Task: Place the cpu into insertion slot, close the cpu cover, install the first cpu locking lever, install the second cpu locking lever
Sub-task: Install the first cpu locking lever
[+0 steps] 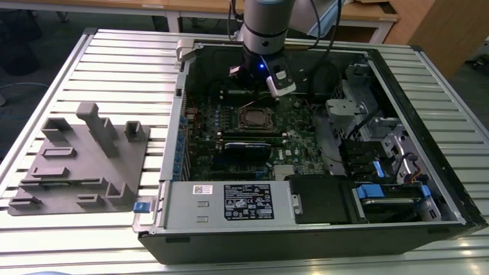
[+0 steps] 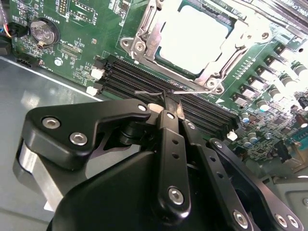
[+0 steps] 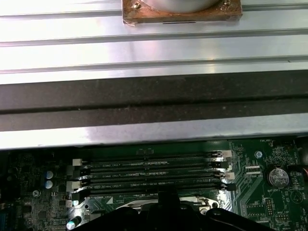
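In the second wrist view the cpu (image 2: pixel 192 36) lies flat in the insertion slot, its top glaring bright. The silvery cpu cover (image 2: pixel 144 33) is down around it. A thin wire locking lever (image 2: pixel 195 90) runs along the socket's edge beside the black memory slots (image 2: pixel 130 79). My gripper (image 2: pixel 169 102) is shut, and its black fingertips meet right at that wire; I cannot tell whether the wire is pinched between them. In the exterior view the gripper (image 1: pixel 269 94) hangs inside the open computer case, just behind the insertion slot (image 1: pixel 256 117).
The case (image 1: pixel 428 172) lies open on a slatted metal table (image 1: pixel 114 63), with drive cages at the exterior view's right and a power supply (image 1: pixel 229 200) in front. A grey moulded fixture (image 1: pixel 80 160) sits at the exterior view's left. A coin battery (image 2: pixel 42 32) is beside the socket.
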`<state>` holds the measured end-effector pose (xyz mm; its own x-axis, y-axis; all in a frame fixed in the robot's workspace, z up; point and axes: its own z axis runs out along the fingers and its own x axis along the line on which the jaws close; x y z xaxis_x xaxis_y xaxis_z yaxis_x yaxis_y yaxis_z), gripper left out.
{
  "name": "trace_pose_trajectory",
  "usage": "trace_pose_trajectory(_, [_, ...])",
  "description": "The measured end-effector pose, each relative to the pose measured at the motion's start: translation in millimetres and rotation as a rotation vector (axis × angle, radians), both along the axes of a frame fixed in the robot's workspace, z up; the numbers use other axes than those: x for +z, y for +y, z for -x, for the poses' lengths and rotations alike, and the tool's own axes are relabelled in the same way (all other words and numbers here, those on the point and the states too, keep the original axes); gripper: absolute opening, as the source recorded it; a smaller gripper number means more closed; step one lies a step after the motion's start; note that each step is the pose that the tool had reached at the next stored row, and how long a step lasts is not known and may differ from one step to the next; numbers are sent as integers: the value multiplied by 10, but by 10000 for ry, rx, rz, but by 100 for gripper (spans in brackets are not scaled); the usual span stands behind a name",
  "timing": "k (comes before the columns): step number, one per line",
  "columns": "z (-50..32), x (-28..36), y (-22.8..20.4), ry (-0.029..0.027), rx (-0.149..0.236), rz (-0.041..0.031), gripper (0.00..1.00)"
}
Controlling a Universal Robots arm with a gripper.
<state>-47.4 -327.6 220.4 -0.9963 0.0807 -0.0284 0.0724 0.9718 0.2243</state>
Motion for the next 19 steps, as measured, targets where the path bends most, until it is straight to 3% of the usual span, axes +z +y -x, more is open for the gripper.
trace_pose_trajectory(5, [-2, -8, 1, -2, 2, -3, 11])
trace_pose_trajectory(14, [-2, -98, 1, -25, 2, 3, 11])
trace_pose_trajectory(19, [-4, -119, 2, -27, -73, 29, 11])
